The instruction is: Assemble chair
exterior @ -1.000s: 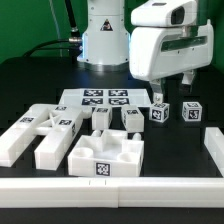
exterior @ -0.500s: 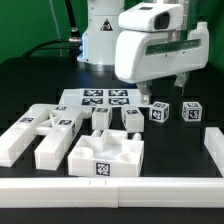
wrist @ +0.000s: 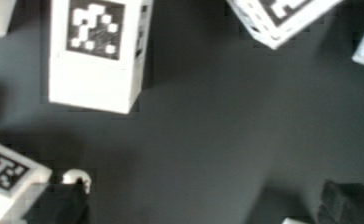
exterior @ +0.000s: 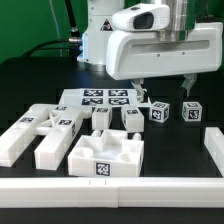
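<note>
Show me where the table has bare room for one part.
Bare table lies between the seat plate and the white rail at the exterior view's right edge. The exterior view's left, around the long blocks, is crowded.

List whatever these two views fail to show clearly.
- Exterior view: the body of the glossy white pincer hides the black table behind it.
- Exterior view: tags on the two small white plastic cubes are too small to read.
- Wrist view: the tagged white plastic block is blurred and cut by the picture's edge; which part it is, unclear.
</note>
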Robot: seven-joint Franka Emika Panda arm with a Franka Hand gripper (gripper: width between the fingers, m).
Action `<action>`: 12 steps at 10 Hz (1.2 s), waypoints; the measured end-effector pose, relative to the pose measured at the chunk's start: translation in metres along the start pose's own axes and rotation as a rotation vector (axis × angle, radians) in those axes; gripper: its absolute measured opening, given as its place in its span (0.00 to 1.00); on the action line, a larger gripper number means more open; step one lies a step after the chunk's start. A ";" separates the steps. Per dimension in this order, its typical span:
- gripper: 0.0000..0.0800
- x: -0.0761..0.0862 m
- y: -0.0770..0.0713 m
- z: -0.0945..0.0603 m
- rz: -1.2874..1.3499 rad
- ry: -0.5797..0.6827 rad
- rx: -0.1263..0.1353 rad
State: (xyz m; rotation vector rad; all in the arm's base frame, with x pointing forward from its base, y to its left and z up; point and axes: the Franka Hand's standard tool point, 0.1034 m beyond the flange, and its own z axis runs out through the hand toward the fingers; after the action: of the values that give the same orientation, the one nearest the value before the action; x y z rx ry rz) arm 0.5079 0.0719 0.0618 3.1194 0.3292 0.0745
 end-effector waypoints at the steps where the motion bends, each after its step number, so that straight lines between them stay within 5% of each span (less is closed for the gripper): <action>1: 0.81 -0.003 0.008 0.000 0.138 -0.043 0.022; 7: 0.81 0.000 0.017 0.001 0.505 -0.054 0.046; 12: 0.81 0.061 0.080 0.002 0.455 0.011 0.049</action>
State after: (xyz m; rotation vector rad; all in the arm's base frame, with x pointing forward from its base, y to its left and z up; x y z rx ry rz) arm 0.5842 0.0064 0.0631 3.1727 -0.3884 0.0853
